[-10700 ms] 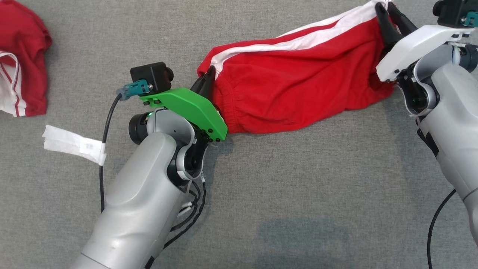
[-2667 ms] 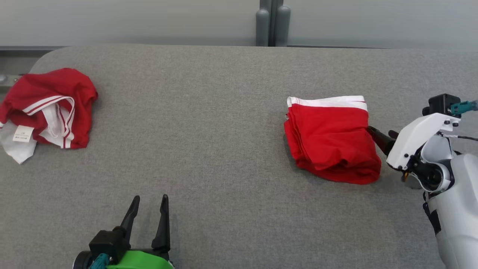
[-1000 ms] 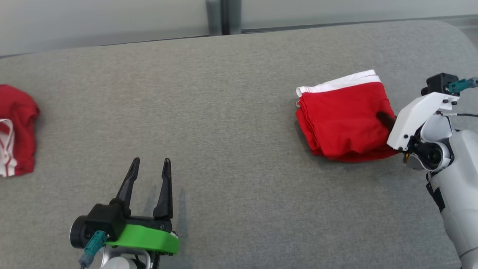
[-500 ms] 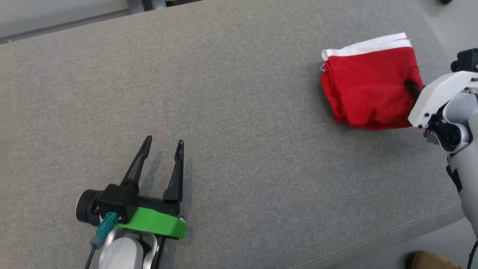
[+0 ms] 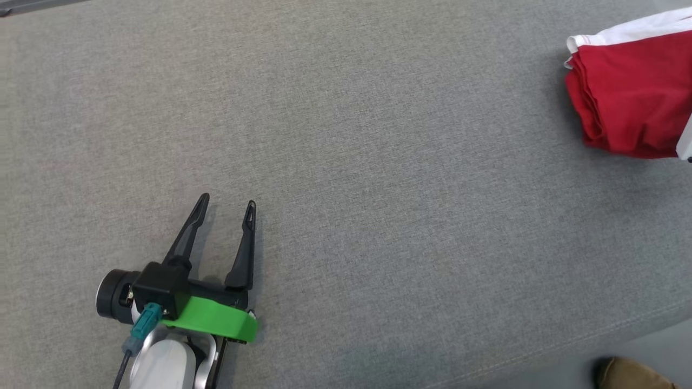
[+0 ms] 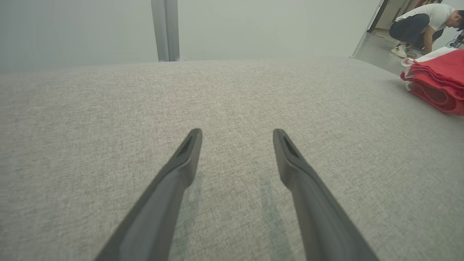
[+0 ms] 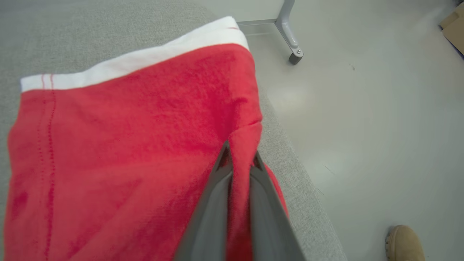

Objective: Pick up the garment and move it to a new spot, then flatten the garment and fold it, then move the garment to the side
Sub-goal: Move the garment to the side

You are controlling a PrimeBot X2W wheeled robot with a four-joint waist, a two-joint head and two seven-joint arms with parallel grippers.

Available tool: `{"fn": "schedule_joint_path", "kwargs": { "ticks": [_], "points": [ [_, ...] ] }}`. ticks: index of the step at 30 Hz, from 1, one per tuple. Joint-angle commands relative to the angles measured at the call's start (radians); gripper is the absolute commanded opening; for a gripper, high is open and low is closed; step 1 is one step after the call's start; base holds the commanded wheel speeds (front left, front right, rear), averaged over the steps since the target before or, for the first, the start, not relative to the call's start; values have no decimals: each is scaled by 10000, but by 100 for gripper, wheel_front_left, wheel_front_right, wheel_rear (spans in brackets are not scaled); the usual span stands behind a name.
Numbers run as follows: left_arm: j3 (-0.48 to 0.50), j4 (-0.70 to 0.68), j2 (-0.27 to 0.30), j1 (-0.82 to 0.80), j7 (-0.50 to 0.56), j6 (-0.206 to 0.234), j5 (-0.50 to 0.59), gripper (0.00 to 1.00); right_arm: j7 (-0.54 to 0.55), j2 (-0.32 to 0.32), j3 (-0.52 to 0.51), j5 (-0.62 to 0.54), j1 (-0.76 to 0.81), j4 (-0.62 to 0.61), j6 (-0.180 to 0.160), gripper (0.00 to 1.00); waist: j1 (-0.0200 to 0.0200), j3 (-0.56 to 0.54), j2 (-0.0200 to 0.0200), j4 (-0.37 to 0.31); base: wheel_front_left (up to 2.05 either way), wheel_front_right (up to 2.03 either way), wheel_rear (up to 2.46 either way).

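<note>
The garment (image 5: pixel 632 92) is a folded red piece with a white band, lying at the far right of the grey table (image 5: pixel 378 162). Its stacked folds show at the right edge of the left wrist view (image 6: pixel 438 83). In the right wrist view my right gripper (image 7: pixel 239 157) is shut on a pinched ridge of the garment (image 7: pixel 127 137) near the table's edge. My left gripper (image 5: pixel 227 208) rests low over bare table at the lower left, open, with nothing between its fingers (image 6: pixel 185 159).
The table's right edge (image 7: pixel 290 156) drops to a pale floor just beside the garment. A tan shoe (image 5: pixel 630 374) stands on the floor at the lower right. A person (image 6: pixel 422 21) crouches far off past the table. A metal leg (image 7: pixel 291 40) stands on the floor.
The head camera has swung, and the garment and right arm have slid to the picture's right edge. The garment has travelled right toward the table's edge in my shut right gripper. The left gripper has opened.
</note>
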Motion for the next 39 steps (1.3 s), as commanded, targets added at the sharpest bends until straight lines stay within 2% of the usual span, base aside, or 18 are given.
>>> {"fn": "schedule_joint_path", "kwargs": {
  "ticks": [1, 6, 7, 8, 9, 10, 19, 27, 32, 39],
  "points": [
    [20, -42, 50, 110, -2, -42, 62, 100, -255, -85, -90, -302, -152, 299, -15, 0, 0, -39, -1, 256, 0, 0, 0],
    [87, -127, -23, 204, -2, -14, 21, 100, -818, -88, -213, -1102, -407, 1053, -15, 0, 0, -28, -1, 397, 0, 0, 0],
    [90, -137, -34, 207, -2, -14, 33, 100, -948, -112, -235, -1269, -465, 1166, -15, 31, 0, -7, -1, 408, 0, 0, 0],
    [94, -144, -47, 202, -2, -14, 44, 100, -1077, -137, -290, -1409, -524, 1264, -15, 49, 0, 17, -1, 415, 0, 0, 0],
    [102, -151, -60, 202, -2, -13, 50, 100, -1184, -127, -334, -1528, -579, 1371, -15, 93, 0, 37, -1, 417, 0, 0, 0],
    [115, -155, -69, 198, -2, -9, 55, 100, -1285, -118, -379, -1678, -637, 1473, -15, 100, 0, 56, -1, 417, 0, 0, 0],
    [234, -146, -186, 246, -2, 40, -35, 100, -2210, -242, -706, -2683, -1030, 1829, -15, 100, 0, -66, -1, 329, 0, 0, 0],
    [291, -147, -340, 545, -2, 71, -316, 100, -3691, -69, -840, -2598, -725, 970, -15, 100, 0, -1070, -1, 653, 0, 0, 0],
    [471, -215, -394, 940, -2, 205, -577, 100, -3963, -41, -765, -2375, 289, -720, -15, 100, 0, -1806, -1, 1108, 0, 0, 0],
    [751, -311, -411, 1634, -2, 446, -956, 100, -3968, 431, -1539, -2018, 3442, -4833, -15, 100, 0, -2699, -1, 1896, 0, 0, 0]
  ]
}}
